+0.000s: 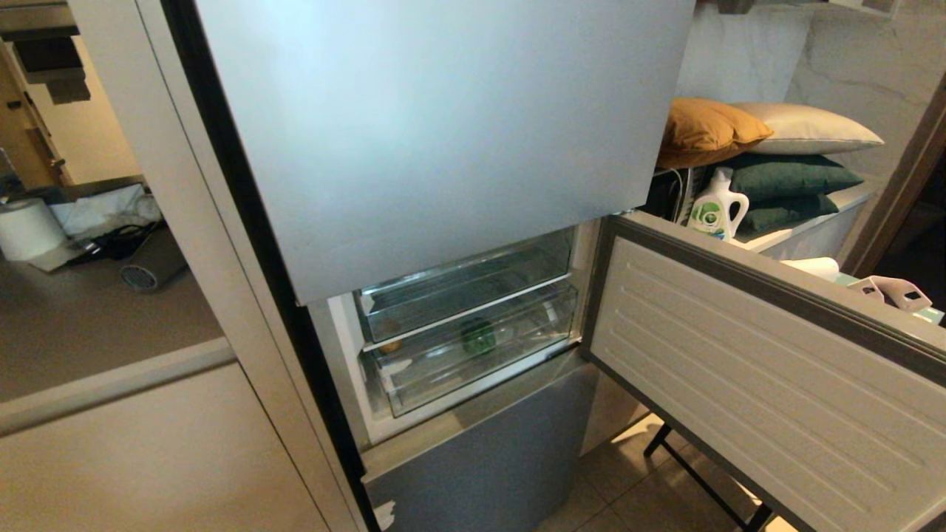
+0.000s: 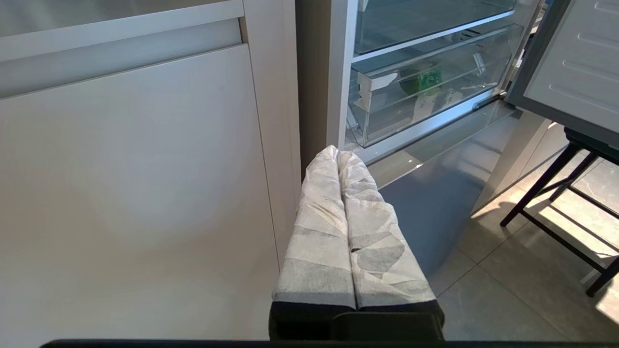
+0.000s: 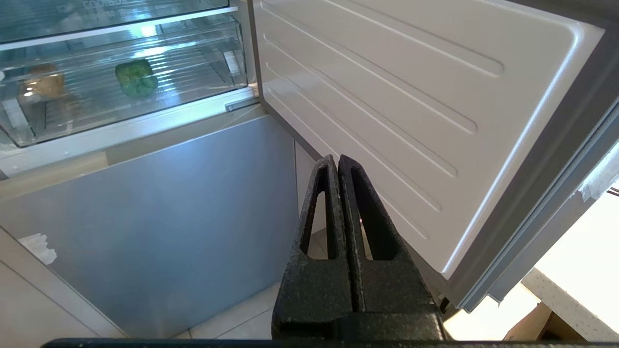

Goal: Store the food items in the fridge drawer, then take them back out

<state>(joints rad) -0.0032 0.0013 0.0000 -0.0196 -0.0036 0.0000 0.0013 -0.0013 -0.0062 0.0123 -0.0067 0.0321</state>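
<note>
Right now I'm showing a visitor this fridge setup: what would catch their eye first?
The swung-open fridge door, its ribbed white inside filling the right foreground. Behind it sits the clear fridge drawer, pushed in, with the green bell pepper in the middle and the tan potato toward its left end. Both grippers hang low before the fridge with fingers together and empty: the left gripper wrapped in pale cloth, the right gripper black.

clear fridge drawer [image 3: 29, 137]; potato [image 3: 46, 84], green pepper [image 3: 136, 77] inside
</note>
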